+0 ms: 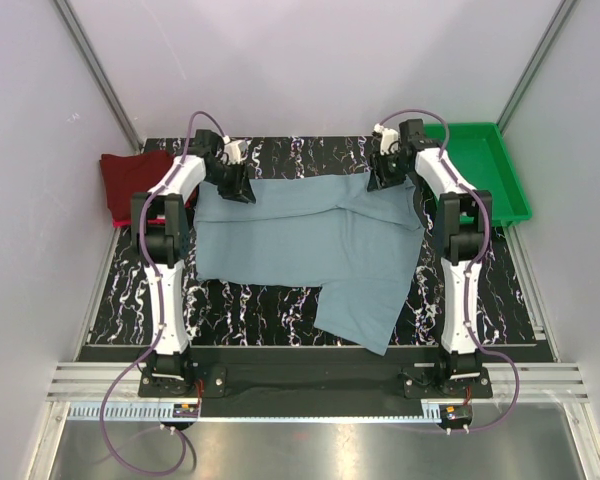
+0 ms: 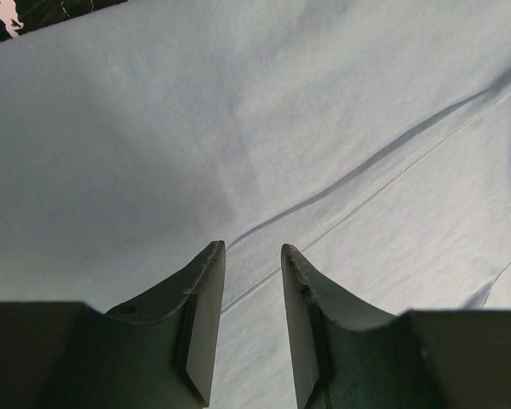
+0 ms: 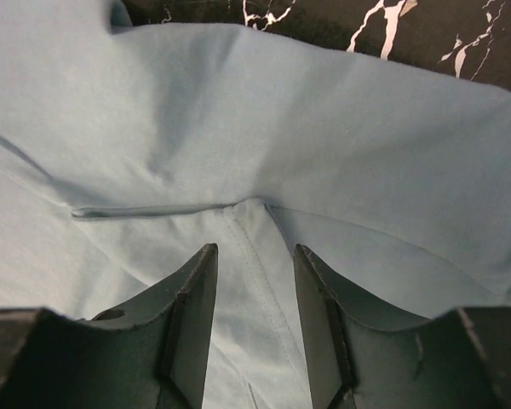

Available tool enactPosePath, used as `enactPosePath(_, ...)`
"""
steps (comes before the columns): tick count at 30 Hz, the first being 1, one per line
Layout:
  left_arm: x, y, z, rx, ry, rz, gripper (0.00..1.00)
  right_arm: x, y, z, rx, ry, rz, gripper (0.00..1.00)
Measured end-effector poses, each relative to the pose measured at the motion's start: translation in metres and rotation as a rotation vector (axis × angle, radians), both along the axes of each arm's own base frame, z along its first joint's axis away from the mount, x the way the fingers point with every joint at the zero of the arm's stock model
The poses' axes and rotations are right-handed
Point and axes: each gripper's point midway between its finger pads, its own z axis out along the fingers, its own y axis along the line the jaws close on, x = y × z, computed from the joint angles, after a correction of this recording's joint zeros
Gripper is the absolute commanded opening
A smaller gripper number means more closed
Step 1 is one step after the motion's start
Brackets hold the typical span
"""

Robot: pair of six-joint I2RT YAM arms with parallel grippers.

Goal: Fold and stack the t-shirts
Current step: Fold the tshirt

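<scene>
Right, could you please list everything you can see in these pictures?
grey-blue t-shirt: one, spread across the middle of the table
dark red t-shirt: one, far left edge
tray: one, green, far right corner
table: one, black with white marbling
left arm: one, white and black, left side
right arm: one, white and black, right side
left end effector: one, dark, open over the grey-blue cloth
right end effector: one, dark, open over a seam

The left arm and right arm are alike: white shells, black joints, black bases. A purple cable loops from each base and runs up the arm. The left gripper and right gripper have dark grey fingers tapering to blunt tips.
</scene>
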Motion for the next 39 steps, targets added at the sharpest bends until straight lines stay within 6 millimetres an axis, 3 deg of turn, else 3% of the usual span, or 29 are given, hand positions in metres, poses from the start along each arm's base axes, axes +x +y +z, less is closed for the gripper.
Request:
enactPosePath(13,0.0,-0.001,0.0,-0.005,0.009,0.012,0.38,0.011,0.006,-0.017,-0.006,0.003,0.006,0.48)
enactPosePath(16,0.0,-0.001,0.0,-0.007,0.013,0.017,0.38,0.01,0.01,-0.019,-0.007,0.007,0.015,0.43)
enactPosePath(21,0.0,-0.001,0.001,-0.011,0.019,0.025,0.38,0.008,0.017,-0.019,-0.011,0.004,0.032,0.25)
enactPosePath(25,0.0,-0.002,0.001,-0.013,0.02,0.029,0.38,0.008,0.018,-0.02,-0.019,0.003,0.035,0.19)
enactPosePath(27,0.0,-0.002,0.001,-0.014,0.02,0.029,0.38,0.008,0.016,-0.021,-0.03,0.002,0.031,0.11)
enactPosePath(28,0.0,-0.002,0.001,-0.014,0.02,0.029,0.38,0.008,0.016,-0.021,-0.034,0.002,0.031,0.0)
enactPosePath(33,0.0,-0.002,0.001,-0.014,0.02,0.029,0.38,0.002,0.014,-0.028,-0.044,0.018,0.037,0.0)
enactPosePath(39,0.0,-0.003,0.002,-0.022,0.024,0.033,0.38,-0.026,0.011,-0.028,-0.051,0.074,0.042,0.0)
